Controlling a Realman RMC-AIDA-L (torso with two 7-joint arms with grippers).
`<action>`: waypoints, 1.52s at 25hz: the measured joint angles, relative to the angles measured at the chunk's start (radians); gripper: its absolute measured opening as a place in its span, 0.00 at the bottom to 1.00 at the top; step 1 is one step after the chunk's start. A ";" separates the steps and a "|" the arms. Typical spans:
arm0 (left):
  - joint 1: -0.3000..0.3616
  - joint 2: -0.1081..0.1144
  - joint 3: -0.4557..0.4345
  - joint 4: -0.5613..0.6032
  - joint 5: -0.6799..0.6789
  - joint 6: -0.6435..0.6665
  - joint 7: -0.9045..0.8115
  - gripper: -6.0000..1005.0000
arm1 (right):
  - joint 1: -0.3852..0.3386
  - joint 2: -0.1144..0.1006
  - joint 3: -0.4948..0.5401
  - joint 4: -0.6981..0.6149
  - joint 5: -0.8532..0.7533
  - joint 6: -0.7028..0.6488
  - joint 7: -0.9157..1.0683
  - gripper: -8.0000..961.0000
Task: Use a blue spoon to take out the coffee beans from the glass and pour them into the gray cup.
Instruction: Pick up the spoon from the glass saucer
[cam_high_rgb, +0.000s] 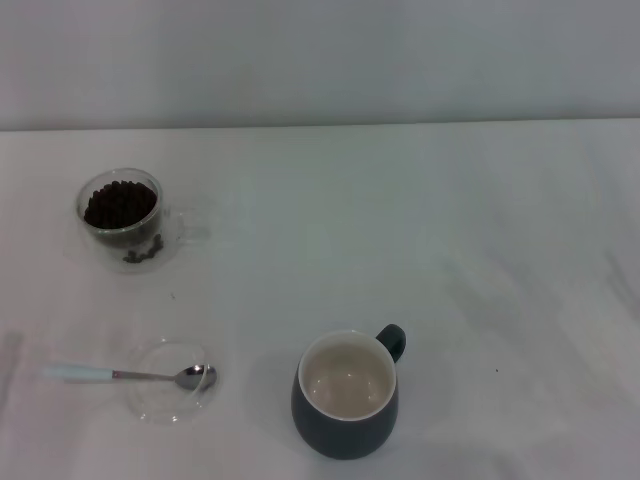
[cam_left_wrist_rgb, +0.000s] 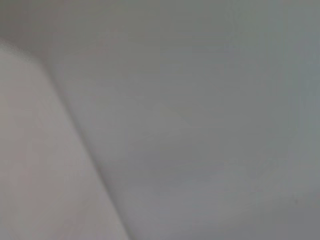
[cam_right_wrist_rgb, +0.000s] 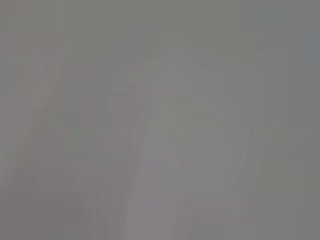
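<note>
In the head view the glass (cam_high_rgb: 124, 218) stands at the far left of the white table, holding a heap of dark coffee beans (cam_high_rgb: 119, 205). The blue spoon (cam_high_rgb: 130, 375) lies near the front left, its metal bowl resting in a flat clear dish (cam_high_rgb: 170, 381) and its pale blue handle pointing left. The gray cup (cam_high_rgb: 346, 394) stands at the front centre, its cream inside bare, its handle toward the back right. Neither gripper shows in any view; both wrist views show only blank grey surfaces.
The white table (cam_high_rgb: 450, 250) ends at a pale wall at the back. A few beans sit low in the glass wall near its base (cam_high_rgb: 143, 254).
</note>
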 joint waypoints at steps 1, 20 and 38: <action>0.000 0.000 0.027 -0.003 0.000 -0.008 -0.056 0.88 | 0.007 -0.002 0.006 0.000 0.000 0.000 -0.002 0.76; -0.029 -0.005 0.154 -0.087 0.002 -0.054 -0.220 0.88 | 0.086 -0.003 0.027 -0.002 0.007 0.023 -0.098 0.76; -0.136 -0.012 0.208 -0.097 0.043 -0.173 -0.255 0.88 | 0.079 -0.002 0.027 -0.002 0.009 0.016 -0.101 0.76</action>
